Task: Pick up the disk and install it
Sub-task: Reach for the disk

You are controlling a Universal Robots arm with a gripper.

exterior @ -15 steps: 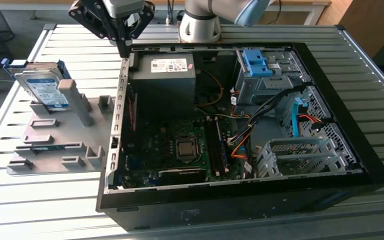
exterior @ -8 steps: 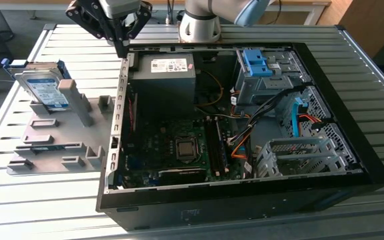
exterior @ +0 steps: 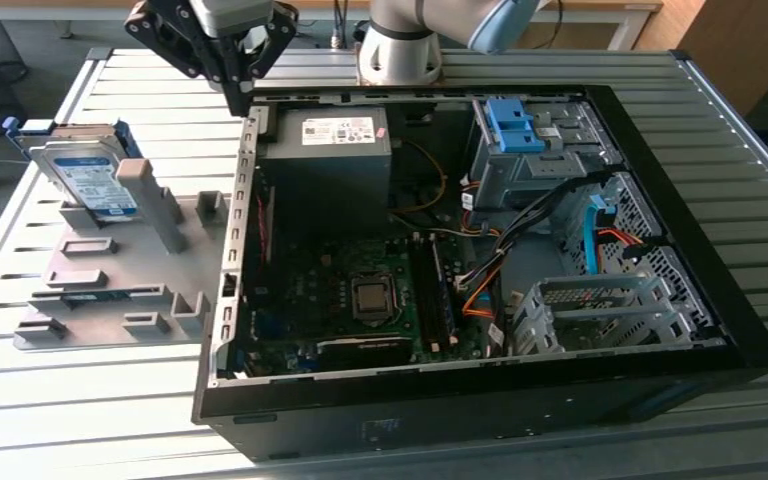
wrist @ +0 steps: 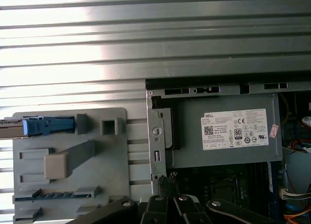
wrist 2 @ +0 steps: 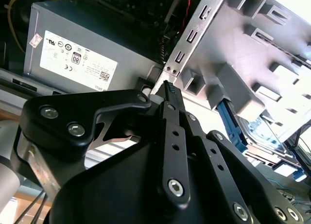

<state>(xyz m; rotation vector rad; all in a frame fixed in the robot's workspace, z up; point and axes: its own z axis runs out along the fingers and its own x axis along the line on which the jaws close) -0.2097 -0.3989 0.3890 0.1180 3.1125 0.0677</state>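
My claw [exterior: 240,100] hangs above the case's rear wall [exterior: 241,200], the power-supply box [exterior: 324,160] just beside it. Towards the disk [exterior: 88,180] the air over the grey fixture [exterior: 117,300] is open; a grey post [exterior: 147,203] crowds the disk's side on the exterior view's right.

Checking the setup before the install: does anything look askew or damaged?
Nothing stands out. The disk leans tilted in the grey holder beside the open computer case, seemingly parked there; the gripper hangs over the case's edge.
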